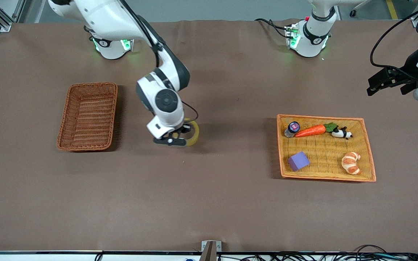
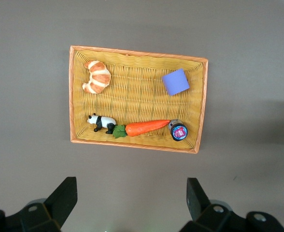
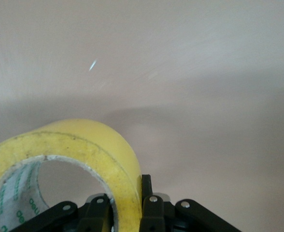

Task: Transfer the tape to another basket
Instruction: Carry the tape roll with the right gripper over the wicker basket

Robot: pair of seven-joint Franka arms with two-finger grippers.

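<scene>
Table [image 1: 209, 203]: brown cloth, my basket [image 1: 87, 116] sits empty.
Right gripper [image 1: 175, 140]: clamped on the tape [image 1: 193, 133].
Left gripper [image 2: 132, 203]: spread wide, holding nothing, waiting.

The basket [image 1: 87, 116] sits on the table [image 1: 209, 203] toward the right arm's end. The tray [image 1: 368, 152] sits toward the left arm's end. The tape [image 1: 193, 133] is between them, closer to the basket. In the tray lie a carrot [image 1: 311, 131], a croissant [image 1: 351, 162] and a block [image 1: 298, 161].

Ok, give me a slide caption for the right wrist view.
Right gripper shut on the wall of the translucent yellowish ring-shaped tape roll, above the plain brown table.
</scene>
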